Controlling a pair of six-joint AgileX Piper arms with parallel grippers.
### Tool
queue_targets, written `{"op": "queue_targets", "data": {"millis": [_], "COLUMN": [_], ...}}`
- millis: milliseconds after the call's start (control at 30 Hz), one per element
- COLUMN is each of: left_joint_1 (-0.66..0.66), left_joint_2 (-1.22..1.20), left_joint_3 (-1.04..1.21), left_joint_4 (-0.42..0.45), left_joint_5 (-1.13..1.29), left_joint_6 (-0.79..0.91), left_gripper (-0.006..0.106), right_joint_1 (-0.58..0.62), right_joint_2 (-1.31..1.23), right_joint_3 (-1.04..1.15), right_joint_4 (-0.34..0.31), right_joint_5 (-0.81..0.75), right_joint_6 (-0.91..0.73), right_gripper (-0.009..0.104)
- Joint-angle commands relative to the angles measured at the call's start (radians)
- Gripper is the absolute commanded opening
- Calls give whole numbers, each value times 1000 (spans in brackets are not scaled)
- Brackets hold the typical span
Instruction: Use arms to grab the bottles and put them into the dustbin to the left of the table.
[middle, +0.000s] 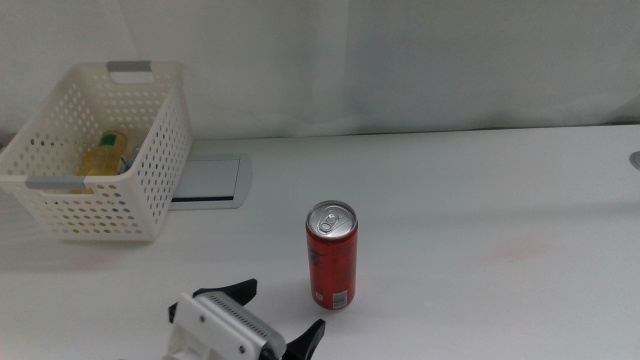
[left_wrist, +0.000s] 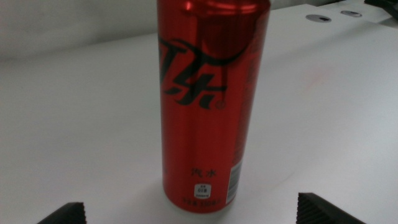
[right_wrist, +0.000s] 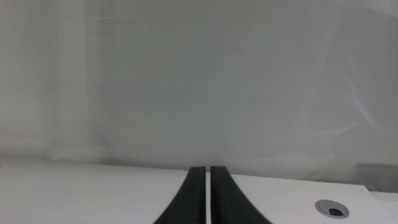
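The left hand (middle: 283, 315) is held open just beside the upright red can (middle: 331, 255); it could be toppled if nudged off-centre. The right hand (right_wrist: 208, 199) is kept closed.

Middle view: high, looking forward and down over the worktop (middle: 480, 190). Left wrist: low, close on the red can (left_wrist: 208, 99), shared with middle (middle: 331, 255). Right wrist: level, facing the backdrop.

Right gripper (right_wrist: 208, 196) fingers (right_wrist: 180, 202) nearly together above white table (right_wrist: 74, 193); round hole (right_wrist: 333, 208) nearby.
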Motion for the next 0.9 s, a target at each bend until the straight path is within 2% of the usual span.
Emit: {"op": "queue_targets", "data": {"millis": [0, 200, 433, 700, 867], "left_joint_1": [-4, -4, -2, -2, -2], "left_joint_2": [53, 105, 105, 128, 176], "left_joint_3": [-38, -150, -250, -337, -383], "left_joint_4": [-10, -10, -111, -107, -54], "left_joint_5": [-116, -111, 29, 117, 153], "left_joint_6": [-24, -24, 0, 4, -23], "left_gripper": [87, 87, 87, 87, 86], "right_joint_1": [4, 4, 4, 4, 4], "right_joint_2": [-2, -2, -2, -2, -2], "right_joint_3": [41, 41, 41, 41, 41], "right_joint_4": [-7, -7, -7, -7, -7], "right_joint_5": [0, -7, -7, -7, -7], "right_joint_6": [-8, -8, -8, -8, -8], "right_gripper": [-3, -3, -3, -3, -3]}}
